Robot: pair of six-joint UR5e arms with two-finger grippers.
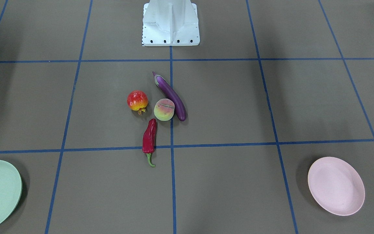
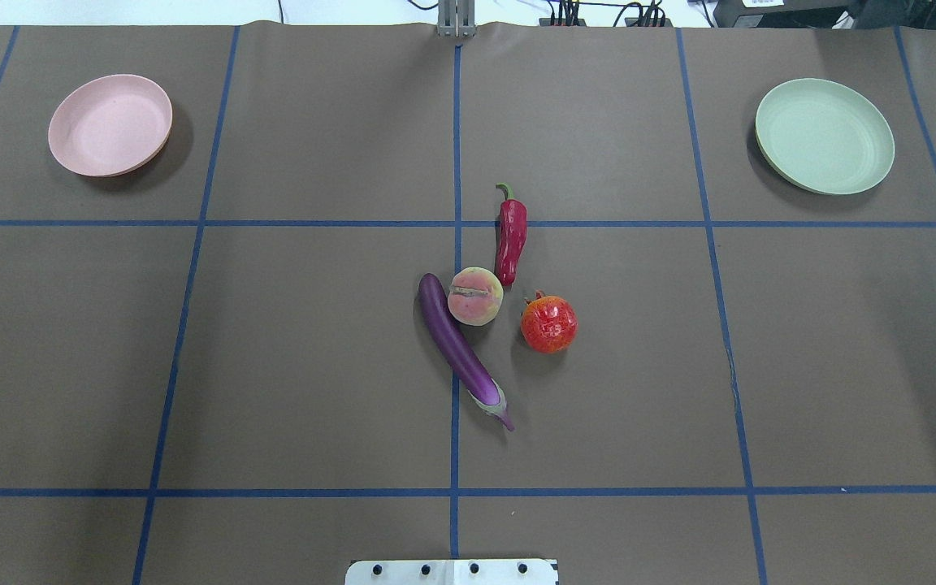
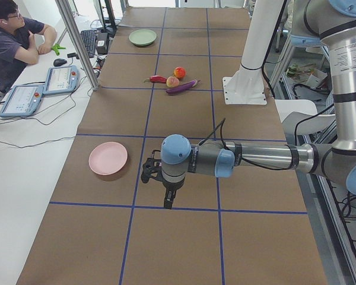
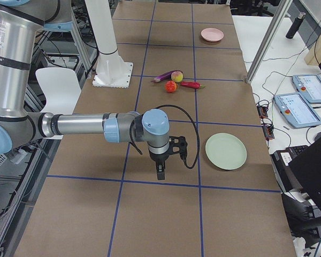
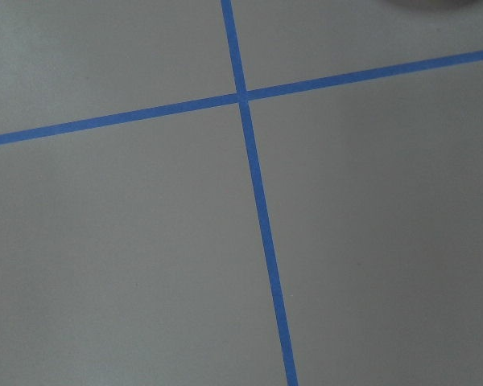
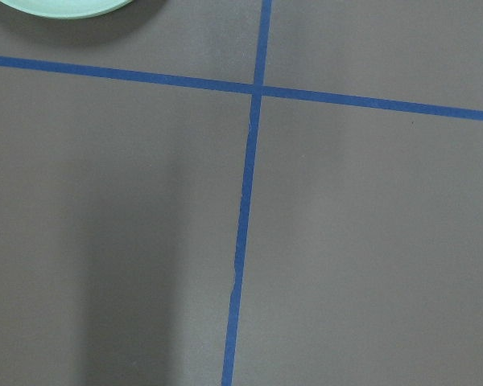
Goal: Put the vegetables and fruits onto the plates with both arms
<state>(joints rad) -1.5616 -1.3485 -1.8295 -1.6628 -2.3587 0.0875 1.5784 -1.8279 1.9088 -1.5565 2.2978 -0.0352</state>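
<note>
The purple eggplant (image 2: 456, 345), peach (image 2: 475, 296), pomegranate-like fruit (image 2: 548, 324) and red chili pepper (image 2: 511, 236) lie clustered at the table's middle. The peach touches the eggplant. The pink plate (image 2: 110, 124) sits empty far left, and the mint green plate (image 2: 824, 136) sits empty far right. My left gripper (image 3: 164, 199) hangs pointing down over bare table near the pink plate (image 3: 108, 158). My right gripper (image 4: 160, 172) hangs pointing down near the green plate (image 4: 226, 151). I cannot tell if either is open or shut. Neither shows in the overhead or front views.
The white robot base (image 1: 170, 22) stands at the table's near edge. Blue tape lines (image 2: 456, 162) divide the brown table into squares. A seated operator (image 3: 12, 35) and teach pendants (image 3: 59, 80) are beside the table. A sliver of the green plate (image 6: 64, 6) shows in the right wrist view.
</note>
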